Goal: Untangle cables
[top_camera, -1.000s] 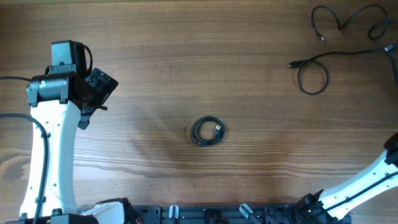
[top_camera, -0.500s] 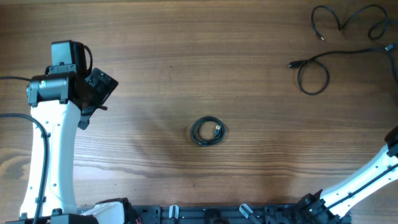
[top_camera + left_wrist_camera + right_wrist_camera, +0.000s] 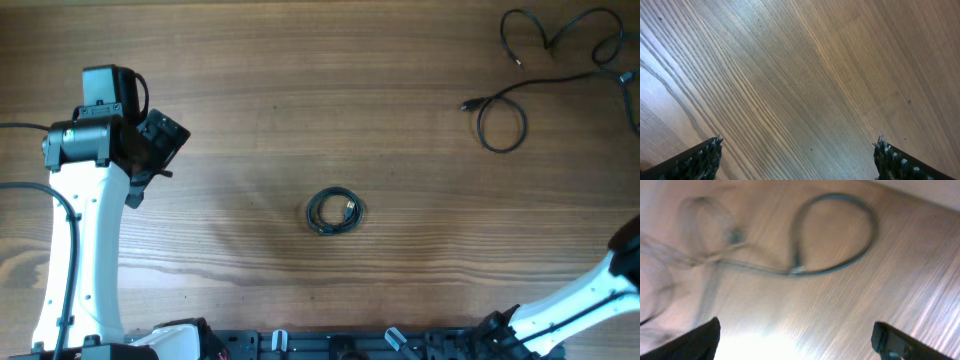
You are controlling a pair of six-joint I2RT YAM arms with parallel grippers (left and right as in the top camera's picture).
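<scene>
A small coiled bundle of thin black cables (image 3: 335, 212) lies near the table's middle. Two loose cables lie at the far right: one with a round loop (image 3: 501, 127) and a plug end, another curling strand (image 3: 560, 35) behind it. My left gripper (image 3: 158, 146) hovers at the left, far from all of them. In the left wrist view it is open (image 3: 797, 152) over bare wood. My right gripper (image 3: 795, 335) is open above a blurred cable loop (image 3: 840, 232), with nothing between its fingers. In the overhead view it lies past the right edge.
The white left arm (image 3: 85, 250) runs along the left side. The right arm's link (image 3: 590, 290) crosses the near right corner. A black rail (image 3: 340, 345) lines the front edge. Wood table (image 3: 300, 90) surrounds the cables.
The right arm has drawn back toward the near right corner. The looped cable's right part has shifted and its plug end moved slightly left. The left arm and the coil are unchanged.
</scene>
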